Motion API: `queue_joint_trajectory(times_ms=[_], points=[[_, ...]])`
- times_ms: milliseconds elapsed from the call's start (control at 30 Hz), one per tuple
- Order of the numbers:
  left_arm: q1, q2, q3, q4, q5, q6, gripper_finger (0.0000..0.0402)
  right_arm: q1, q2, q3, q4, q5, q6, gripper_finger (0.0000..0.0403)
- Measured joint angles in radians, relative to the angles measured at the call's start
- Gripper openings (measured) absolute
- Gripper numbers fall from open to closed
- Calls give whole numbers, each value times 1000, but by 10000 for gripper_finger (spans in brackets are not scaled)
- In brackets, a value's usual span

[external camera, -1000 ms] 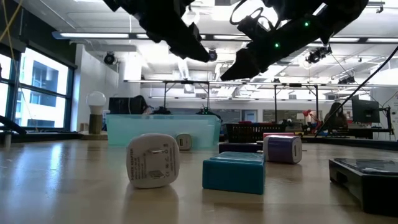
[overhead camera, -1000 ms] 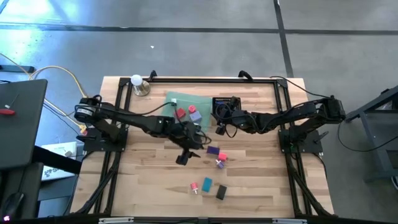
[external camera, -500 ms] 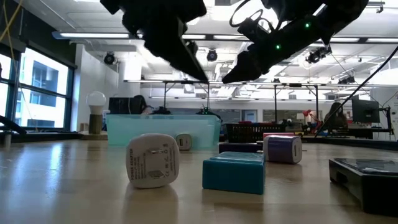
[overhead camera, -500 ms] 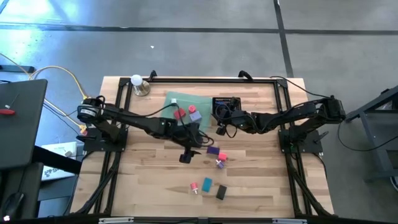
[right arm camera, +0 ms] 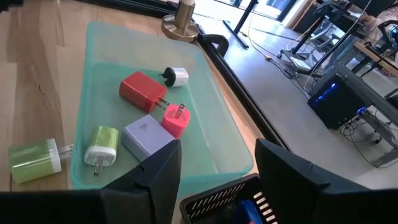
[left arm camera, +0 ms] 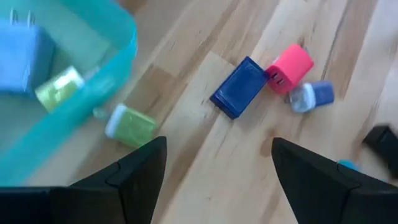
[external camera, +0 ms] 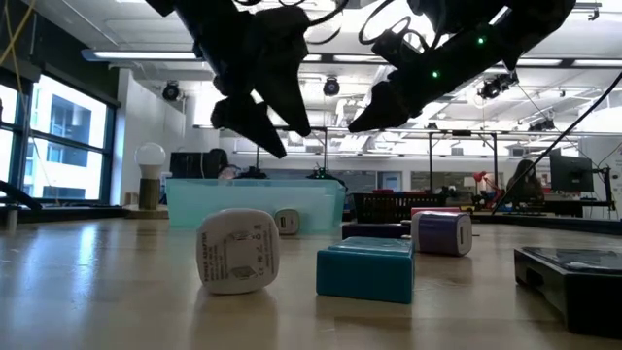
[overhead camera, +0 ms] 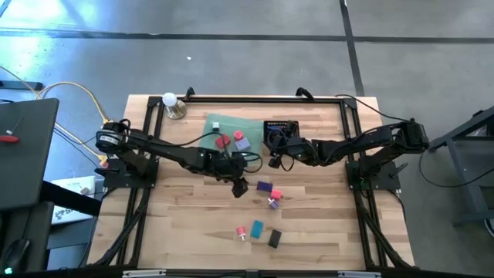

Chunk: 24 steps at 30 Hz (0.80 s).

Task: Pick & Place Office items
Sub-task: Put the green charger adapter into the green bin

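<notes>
Left gripper (overhead camera: 240, 186) hangs over the wooden table (overhead camera: 185, 224), fingers spread wide and holding nothing, just beside the green tray (overhead camera: 220, 123) (a green plug (left arm camera: 130, 125) lies outside its wall). Blue (left arm camera: 239, 87) and pink (left arm camera: 290, 67) plugs sit nearby. Right gripper (overhead camera: 275, 158) hovers half-open beside the mesh basket (overhead camera: 279, 125). Behind: a bright workshop with windows.

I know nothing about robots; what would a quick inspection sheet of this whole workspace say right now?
Surface: wooden table, black frame round it.
Job's things: small plug-like blocks; some in the green tray, one green block just outside it, blue block and pink block on the wood, more near the front edge.
Clutter: lamp at the back; mesh basket.
Grippers: left claw open, empty, over the table; right claw empty, between tray and basket.
Cables: yellow and white leads on the floor.
Surroundings: open workshop, desks.
</notes>
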<state>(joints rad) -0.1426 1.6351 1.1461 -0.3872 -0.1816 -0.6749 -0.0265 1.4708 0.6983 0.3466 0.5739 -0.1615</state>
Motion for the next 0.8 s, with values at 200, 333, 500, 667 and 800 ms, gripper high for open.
queue_joint_trajectory(times_ms=[200,333,500,667,800], points=[[5,0,0,-16,-30,-292,283,0,0,0,0,0,0,194],[21,11,-1,-121,-29,-484,283,3,0,0,-6,0,0,194],[60,36,-1,-146,17,-588,278,14,0,0,-9,0,-6,194],[94,105,-1,-77,102,-627,275,20,0,0,-13,2,-26,194],[147,158,-1,-33,245,-608,274,20,0,0,-19,4,-43,194]])
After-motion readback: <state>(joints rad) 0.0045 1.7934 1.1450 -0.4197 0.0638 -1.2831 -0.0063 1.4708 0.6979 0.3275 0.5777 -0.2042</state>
